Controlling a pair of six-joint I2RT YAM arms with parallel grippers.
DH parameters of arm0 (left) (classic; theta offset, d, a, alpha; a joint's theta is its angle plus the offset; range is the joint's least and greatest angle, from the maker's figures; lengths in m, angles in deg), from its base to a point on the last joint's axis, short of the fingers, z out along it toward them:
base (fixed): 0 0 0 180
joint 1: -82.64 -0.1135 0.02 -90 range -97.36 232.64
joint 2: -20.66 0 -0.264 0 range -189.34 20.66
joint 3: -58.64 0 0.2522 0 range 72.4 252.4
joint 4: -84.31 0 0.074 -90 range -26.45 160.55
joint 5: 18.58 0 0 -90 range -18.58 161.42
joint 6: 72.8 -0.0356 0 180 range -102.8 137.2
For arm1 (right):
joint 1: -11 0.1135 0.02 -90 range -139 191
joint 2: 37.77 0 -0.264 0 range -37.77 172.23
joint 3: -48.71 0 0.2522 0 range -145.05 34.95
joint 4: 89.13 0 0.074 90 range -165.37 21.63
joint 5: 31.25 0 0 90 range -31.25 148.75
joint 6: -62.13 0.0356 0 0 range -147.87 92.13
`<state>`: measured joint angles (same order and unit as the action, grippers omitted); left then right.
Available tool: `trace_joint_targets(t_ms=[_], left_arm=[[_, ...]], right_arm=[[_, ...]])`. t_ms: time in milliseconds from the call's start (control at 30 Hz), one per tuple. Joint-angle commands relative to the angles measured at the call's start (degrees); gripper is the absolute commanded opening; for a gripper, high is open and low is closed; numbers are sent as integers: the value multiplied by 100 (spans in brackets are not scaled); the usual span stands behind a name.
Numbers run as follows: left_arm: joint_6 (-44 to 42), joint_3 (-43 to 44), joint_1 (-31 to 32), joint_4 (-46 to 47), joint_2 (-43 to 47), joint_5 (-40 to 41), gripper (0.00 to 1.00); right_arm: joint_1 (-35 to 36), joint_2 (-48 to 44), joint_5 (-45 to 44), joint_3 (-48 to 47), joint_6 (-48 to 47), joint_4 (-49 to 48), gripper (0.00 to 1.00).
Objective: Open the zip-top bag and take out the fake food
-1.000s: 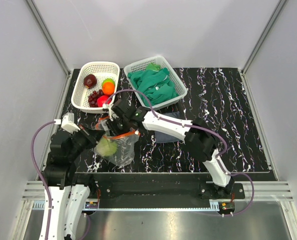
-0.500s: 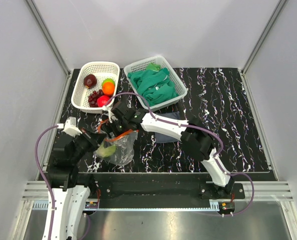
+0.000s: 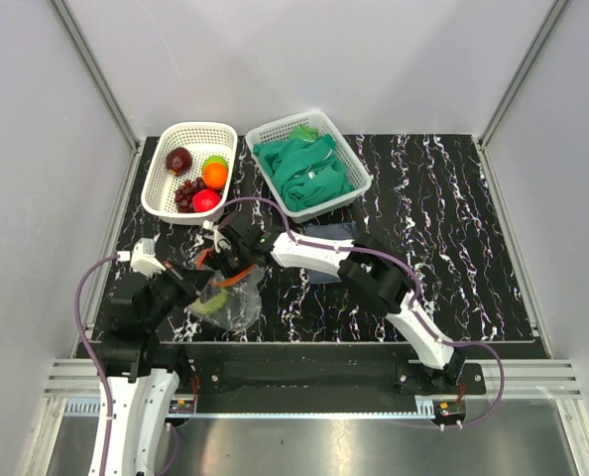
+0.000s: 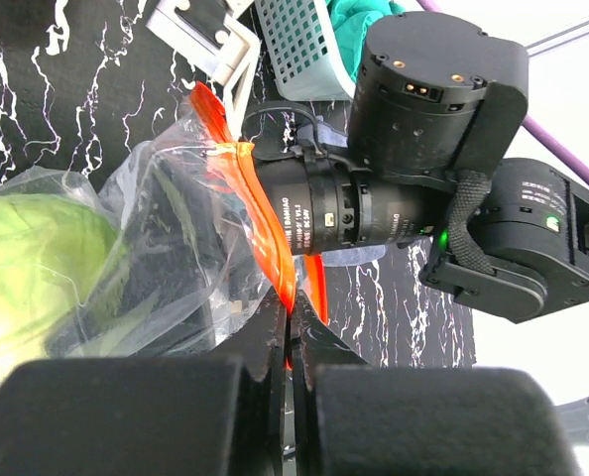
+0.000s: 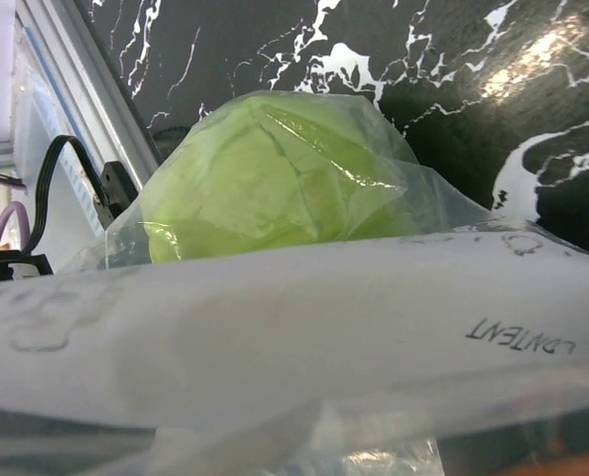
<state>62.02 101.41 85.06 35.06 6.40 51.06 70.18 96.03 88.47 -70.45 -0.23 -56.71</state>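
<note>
Zip-top bag (image 3: pixel 227 303): clear plastic, crumpled, lying on the black marbled table (image 3: pixel 453 228) at its near left part, orange-red zip strip (image 4: pixel 265 233) on its far edge and lifted. Fake food, one piece inside the bag: pale green cabbage (image 5: pixel 265 183), sitting in the bag's near left end under the film. Fake food, five pieces outside the bag: dark red apple (image 3: pixel 179 159), green apple (image 3: pixel 213 161), orange (image 3: pixel 215 175), dark purple grapes (image 3: pixel 186 193) and red tomato (image 3: pixel 206 199), all in a white basket (image 3: pixel 189 130) beyond the bag, well apart from it. Second white basket (image 3: pixel 352 165): beyond the bag and to its right, filled with green cloths (image 3: pixel 304 171). Dark grey-blue cloth (image 3: pixel 326 232): flat on the table just right of the bag, partly under the right arm. Left gripper (image 4: pixel 290 342): at the bag's left side, fingers pressed together with the zip strip pinched between them. Right gripper (image 3: pixel 223 263): at the bag's far edge by the strip, wrist camera filled with bag film; its fingers are wide apart.
</note>
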Motion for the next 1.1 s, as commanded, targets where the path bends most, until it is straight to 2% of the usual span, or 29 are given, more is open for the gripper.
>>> trace_joint_targets(t_ms=[0, 67, 233, 267, 333, 400, 433, 567, 800, 1067], left_arm=[[18, -27, 13, 253, 90, -284, 0], [10, 16, 13, 235, 125, -276, 0], [-166, 218, 13, -11, 90, -65, 0], [-253, 306, 13, -63, 73, -4, 0], [-350, 394, 13, -221, 64, 155, 0], [-491, 570, 13, -458, 29, 373, 0], [-518, 666, 13, -538, 11, 436, 0], [-536, 790, 13, -776, 11, 761, 0], [-395, 807, 13, -916, 116, 1183, 0], [-720, 1203, 13, -1066, -112, 1333, 0]], right_arm=[[6, 252, -88, -147, 172, -196, 97], [6, 313, -150, -156, 163, -196, 95], [6, 288, -256, -165, 119, -196, 79], [6, 252, -317, -138, 102, -204, 75], [6, 78, -413, -95, -30, -196, 60], [6, -46, -607, 2, -161, -204, 53], [-3, -195, -642, 46, -214, -187, 46], [6, -608, -809, 257, -347, -187, 32], [6, -1206, -625, 406, -479, -187, 27], [15, -1646, -309, 1039, -820, -178, 24]])
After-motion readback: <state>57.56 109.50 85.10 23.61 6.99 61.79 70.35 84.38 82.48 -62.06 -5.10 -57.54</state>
